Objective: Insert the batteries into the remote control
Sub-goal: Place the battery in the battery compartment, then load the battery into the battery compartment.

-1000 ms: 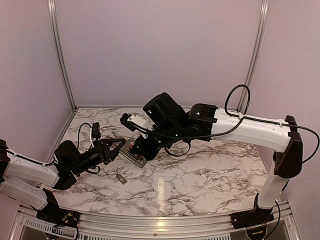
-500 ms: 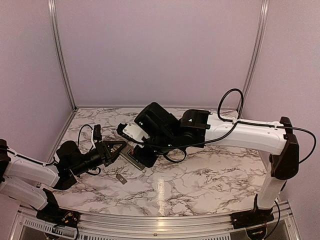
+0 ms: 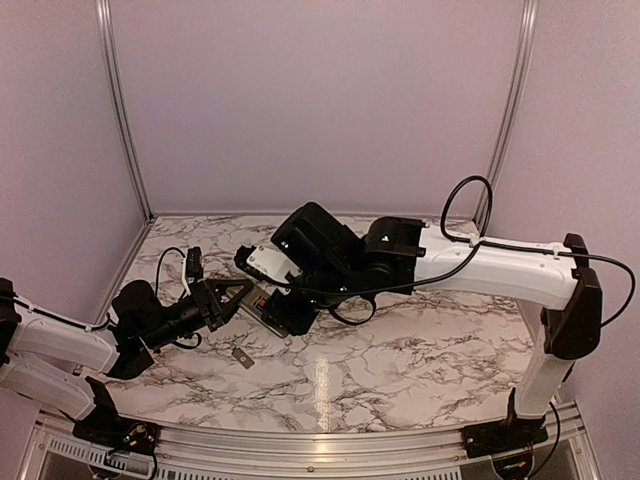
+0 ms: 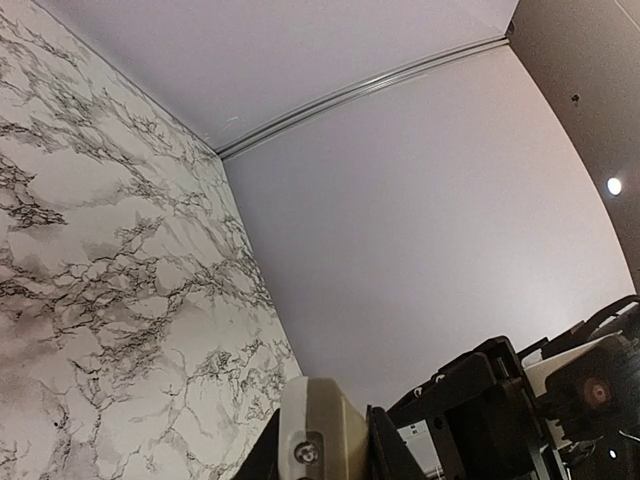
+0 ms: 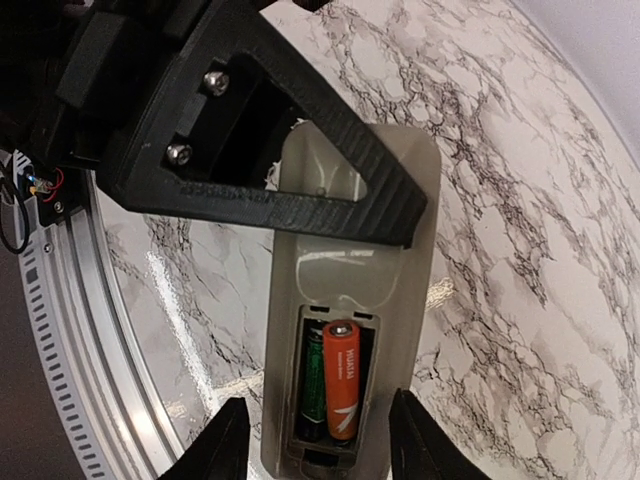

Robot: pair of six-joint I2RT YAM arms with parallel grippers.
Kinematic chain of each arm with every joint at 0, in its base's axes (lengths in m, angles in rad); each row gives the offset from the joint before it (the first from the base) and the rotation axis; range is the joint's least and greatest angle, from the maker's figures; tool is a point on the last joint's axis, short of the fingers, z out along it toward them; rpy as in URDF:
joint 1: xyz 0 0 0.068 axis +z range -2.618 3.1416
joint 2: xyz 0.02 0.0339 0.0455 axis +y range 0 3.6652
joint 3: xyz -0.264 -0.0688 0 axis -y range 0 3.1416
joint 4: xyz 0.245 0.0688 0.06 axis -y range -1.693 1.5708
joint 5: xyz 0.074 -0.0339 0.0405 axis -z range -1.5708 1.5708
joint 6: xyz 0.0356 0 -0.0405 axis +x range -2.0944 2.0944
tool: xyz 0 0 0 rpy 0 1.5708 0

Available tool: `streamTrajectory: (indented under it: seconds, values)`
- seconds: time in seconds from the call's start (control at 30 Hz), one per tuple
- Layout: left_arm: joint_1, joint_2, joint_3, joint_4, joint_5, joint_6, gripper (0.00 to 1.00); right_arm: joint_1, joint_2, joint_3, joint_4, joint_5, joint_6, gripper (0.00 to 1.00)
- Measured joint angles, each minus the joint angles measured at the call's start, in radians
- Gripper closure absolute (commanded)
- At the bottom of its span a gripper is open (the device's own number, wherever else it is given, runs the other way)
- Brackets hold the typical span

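Pins slim grey-beige plastic remote control (image 5: 345,265) steady, recess up, in clenched left gripper (image 3: 238,293), with released right gripper (image 5: 322,445) above seated orange-red cylindrical battery (image 5: 341,385) and blackish-green battery (image 5: 312,390).

Overview, wrist close-ups; shared remote control (image 5: 345,275)

Fine pale lettering along the orange-red battery (image 5: 341,380), in the recess of the remote control (image 5: 340,275), too small for me to read, dark green battery (image 5: 313,385) beside it without legible print, I read nothing else
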Motion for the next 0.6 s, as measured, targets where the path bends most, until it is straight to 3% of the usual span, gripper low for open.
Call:
streamTrajectory:
  seconds: [0.13, 0.37, 0.6]
  values:
    - [0.000, -0.001, 0.001, 0.001, 0.008, 0.004, 1.00, -0.019, -0.055, -0.032, 0.043, -0.049, 0.011, 0.41]
    - [0.000, -0.039, 0.018, -0.019, 0.042, 0.047, 1.00, -0.163, -0.254, -0.237, 0.214, -0.243, 0.083, 0.36]
    - [0.000, -0.081, 0.043, -0.072, 0.084, 0.100, 1.00, -0.220, -0.257, -0.277, 0.317, -0.421, 0.163, 0.33]
